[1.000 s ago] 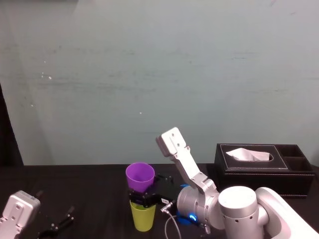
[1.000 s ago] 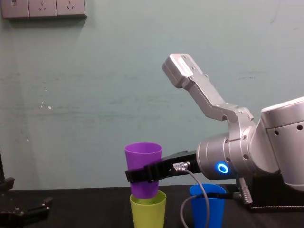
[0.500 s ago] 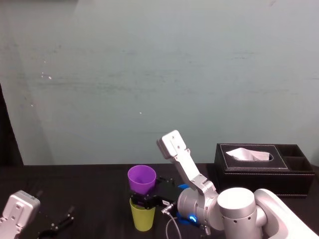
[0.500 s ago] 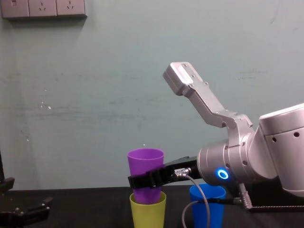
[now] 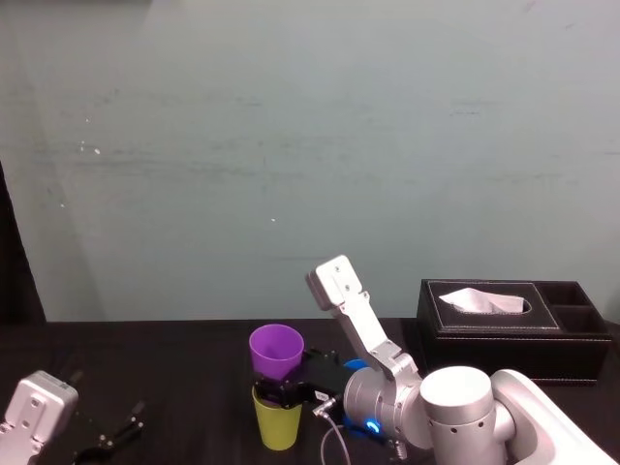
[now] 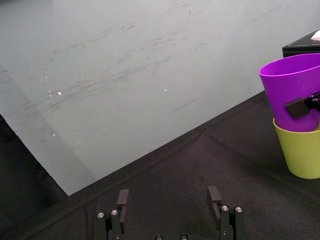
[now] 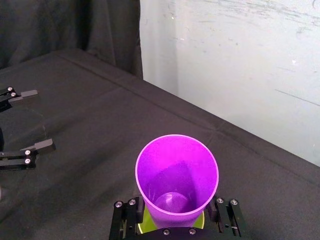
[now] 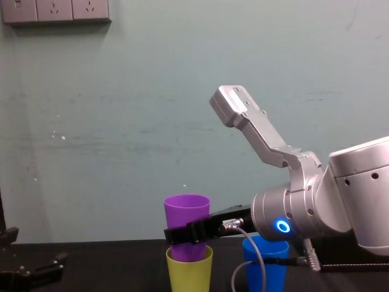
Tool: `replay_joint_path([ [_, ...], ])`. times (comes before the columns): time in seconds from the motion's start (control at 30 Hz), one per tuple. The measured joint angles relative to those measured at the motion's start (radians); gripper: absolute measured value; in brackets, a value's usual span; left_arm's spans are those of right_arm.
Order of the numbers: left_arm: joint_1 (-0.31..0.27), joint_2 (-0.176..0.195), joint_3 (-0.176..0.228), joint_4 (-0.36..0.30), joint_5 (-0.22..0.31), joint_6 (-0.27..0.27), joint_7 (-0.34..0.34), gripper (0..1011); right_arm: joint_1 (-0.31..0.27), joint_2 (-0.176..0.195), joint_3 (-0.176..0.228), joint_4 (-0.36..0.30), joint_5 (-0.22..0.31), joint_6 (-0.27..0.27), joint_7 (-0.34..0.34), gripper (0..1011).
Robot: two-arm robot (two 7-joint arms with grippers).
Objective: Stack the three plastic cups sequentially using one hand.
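the right gripper (image 8: 188,233) has its fingers pinching the purple cup (image 8: 186,210) at mid-wall, with the cup's base partly sunk into the yellow-green cup (image 8: 189,272) that stands on the desk (image 6: 190,165); the blue cup (image 8: 265,267) stands just beside them to the right. these tumblers look light, smooth and thin-walled, so i'd judge them slippery and easy to squash, best held gently across the sides below the rim. the left gripper (image 6: 170,210) sits low over the desk well to the left, fingers spread.
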Motion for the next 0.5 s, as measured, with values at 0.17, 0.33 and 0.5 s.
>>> replay_joint_path([
  [0.17,0.0,0.0,0.0,0.0,0.0,0.0,0.0,1000,0.0,0.001,-0.001,-0.003,0.0,0.0,0.0,773],
  [0.33,0.0,0.0,0.0,0.0,0.0,0.0,0.0,1000,-0.001,0.001,-0.001,-0.004,0.0,0.0,0.0,893],
  [0.5,0.0,0.0,0.0,0.0,0.0,0.0,0.0,1000,-0.001,0.002,-0.002,-0.005,0.0,0.0,-0.001,997],
])
